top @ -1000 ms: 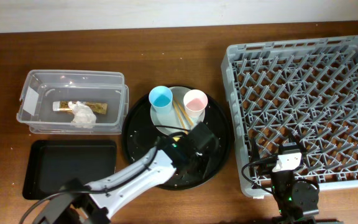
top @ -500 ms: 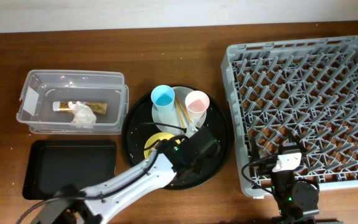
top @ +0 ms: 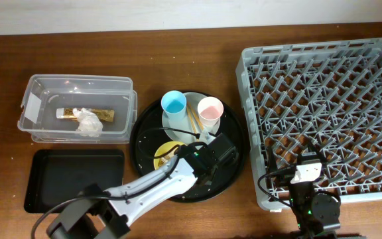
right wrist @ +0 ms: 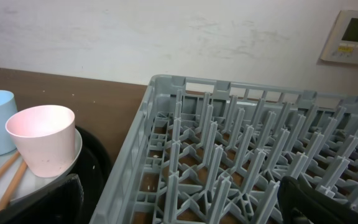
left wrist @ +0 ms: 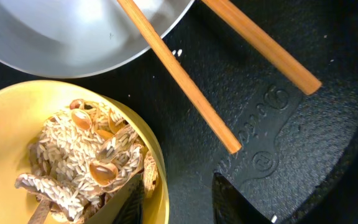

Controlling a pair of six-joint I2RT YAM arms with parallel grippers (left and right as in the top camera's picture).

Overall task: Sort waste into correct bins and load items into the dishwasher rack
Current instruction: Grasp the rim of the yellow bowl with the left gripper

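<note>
A small round yellow bowl (left wrist: 8,130) is seen up close on the big round black tray (left wrist: 303,124), which has a bumpy, grainy floor. The bowl is smooth and shiny. It is filled with brownish crumbly food scraps (left wrist: 79,155) that look like dry grains and seeds. The bottom of the bowl is cut off by the picture's edge.

The left gripper (left wrist: 185,202) is placed at the bowl's right rim with its dark fingers (left wrist: 247,199) apart. One finger is seen inside the bowl and the other outside on the tray. Nothing is squeezed, and it cannot be told if the rim is touched. From above, part of the bowl is hidden under the left arm.

Two straight wooden chopsticks (left wrist: 179,81) are laid with their ends poking off the round white plate (left wrist: 55,31). A light blue cup (top: 173,106) and a pink cup (top: 209,109) are stood on the plate.

A crumpled white paper napkin (top: 88,123) and a thin brown-and-white wrapper strip (top: 106,114) are seen inside the clear rectangular plastic tub (top: 78,83). A shallow black rectangular tray (top: 75,179) is set just beside it.

The right gripper (right wrist: 179,208) is placed at the edge of the large square grey plastic crate (right wrist: 241,137), which is full of upright pegs. Its fingers (right wrist: 36,199) are spread wide and nothing is held. Only their tips are seen.
</note>
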